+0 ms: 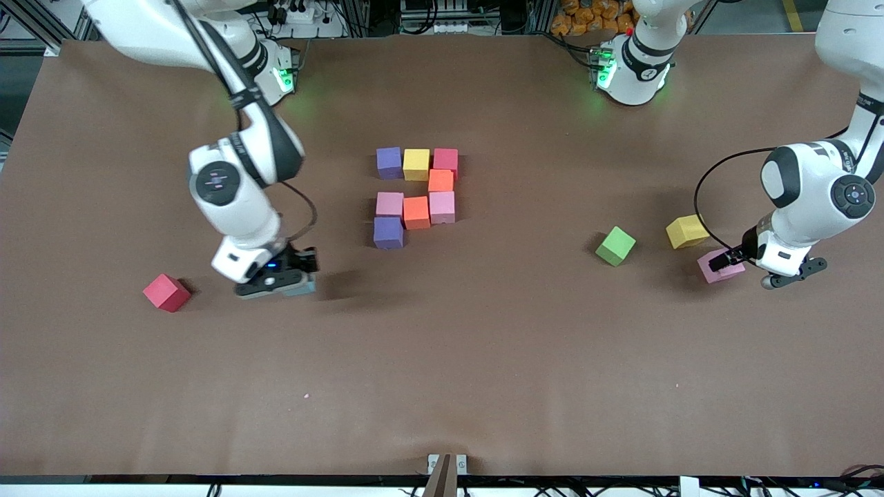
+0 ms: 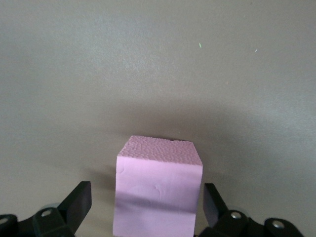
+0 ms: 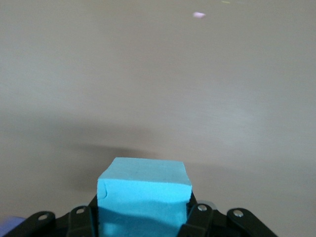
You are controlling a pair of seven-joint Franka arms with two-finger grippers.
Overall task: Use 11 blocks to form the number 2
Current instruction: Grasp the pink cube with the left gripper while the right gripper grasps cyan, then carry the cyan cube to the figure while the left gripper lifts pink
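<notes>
Several blocks form the partial number 2 (image 1: 416, 197) at mid-table: a row of purple (image 1: 389, 162), yellow and red, an orange one under it, then pink, orange and pink, and a purple block (image 1: 388, 232) nearest the front camera. My right gripper (image 1: 280, 284) (image 3: 143, 219) is shut on a light blue block (image 1: 304, 286) (image 3: 143, 195), over the table beside the loose red block (image 1: 166, 292). My left gripper (image 1: 728, 261) (image 2: 146, 200) is open, and its fingers (image 2: 81, 197) straddle a pink block (image 1: 720, 267) (image 2: 158, 192) on the table without touching it.
A loose yellow block (image 1: 687, 231) lies close to the left gripper, and a green block (image 1: 615, 246) sits between it and the digit. The brown table (image 1: 442, 386) is bare toward the front camera.
</notes>
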